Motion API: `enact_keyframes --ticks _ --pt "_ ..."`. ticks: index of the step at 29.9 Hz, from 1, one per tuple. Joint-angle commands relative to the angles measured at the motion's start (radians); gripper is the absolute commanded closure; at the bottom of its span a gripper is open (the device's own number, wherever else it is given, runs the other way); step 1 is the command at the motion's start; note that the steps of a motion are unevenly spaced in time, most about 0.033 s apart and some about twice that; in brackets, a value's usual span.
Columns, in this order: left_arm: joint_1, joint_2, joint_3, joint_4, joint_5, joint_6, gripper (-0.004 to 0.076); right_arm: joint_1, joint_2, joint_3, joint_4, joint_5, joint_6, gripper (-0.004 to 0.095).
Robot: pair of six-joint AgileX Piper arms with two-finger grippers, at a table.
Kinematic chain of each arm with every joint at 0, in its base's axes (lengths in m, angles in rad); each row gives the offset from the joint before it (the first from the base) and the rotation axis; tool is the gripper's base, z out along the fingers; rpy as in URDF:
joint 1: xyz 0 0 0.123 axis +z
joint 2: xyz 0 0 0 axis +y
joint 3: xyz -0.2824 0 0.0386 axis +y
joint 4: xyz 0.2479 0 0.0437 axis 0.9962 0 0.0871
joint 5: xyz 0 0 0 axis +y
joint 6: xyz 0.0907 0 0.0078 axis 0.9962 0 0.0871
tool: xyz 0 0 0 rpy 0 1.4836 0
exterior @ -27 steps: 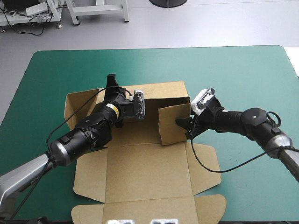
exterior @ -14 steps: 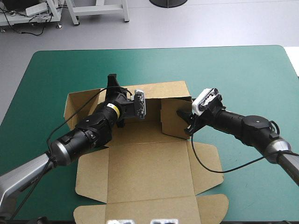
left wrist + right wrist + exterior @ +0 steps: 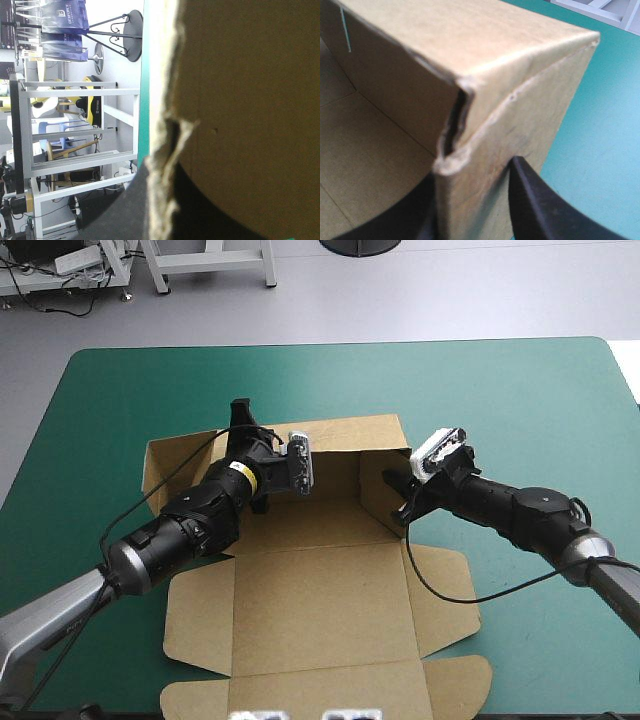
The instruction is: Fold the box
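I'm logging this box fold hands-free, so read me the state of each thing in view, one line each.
box: half built, far wall and right wall raised, lid flat on the table.
left gripper: shut on the far wall's edge.
right gripper: closing on the right wall's end.

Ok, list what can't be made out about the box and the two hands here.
Left wrist view: board held in the left hand fills the view up close; which wall of the box it is cannot be told.
High view: that grip is hidden under the arm's own wrist.
High view: the box's near flap is cut off by the bottom edge.
Right wrist view: the right hand hides the wall below its pinch.
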Motion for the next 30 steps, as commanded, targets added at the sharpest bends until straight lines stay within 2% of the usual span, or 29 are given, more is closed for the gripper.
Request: enact_keyframes --ticks 1,3,4,9,17,19,22,26,28,30 --pt "-0.021 -0.024 -0.026 -0.035 -0.062 -0.022 0.0729 0.032 -0.004 -0.023 0.013 0.123 -0.018 0.0799" --pt "-0.027 -0.024 -0.026 -0.035 -0.062 -0.020 0.0729 0.035 -0.004 -0.023 0.013 0.155 -0.027 0.0908" --pt "-0.027 -0.024 -0.026 -0.035 -0.069 -0.020 0.0729 0.036 -0.004 -0.023 0.013 0.164 -0.027 0.0930" --pt "-0.027 -0.024 -0.026 -0.037 -0.078 -0.020 0.0729 0.036 -0.004 -0.023 0.015 0.207 -0.001 0.0928" --pt "-0.032 -0.026 -0.026 -0.037 -0.080 -0.020 0.0711 0.036 -0.004 -0.023 0.015 0.212 0.037 0.0928" --pt "-0.048 -0.026 -0.026 -0.037 -0.077 -0.020 0.0673 0.036 -0.004 -0.023 0.015 0.193 0.052 0.0927" --pt "-0.096 -0.037 -0.026 -0.039 -0.066 -0.020 0.0554 0.036 -0.004 -0.025 0.013 0.159 0.068 0.0928" --pt "-0.171 -0.041 -0.037 -0.037 0.028 -0.032 0.0386 0.036 -0.004 -0.027 0.015 0.123 0.071 0.0928" --pt "-0.196 -0.043 -0.040 -0.026 0.084 -0.049 0.0358 0.036 -0.004 -0.027 0.015 0.116 0.071 0.0928" --pt "-0.218 -0.056 -0.040 -0.026 0.098 -0.054 0.0358 0.036 -0.004 -0.027 0.015 0.113 0.071 0.0928"
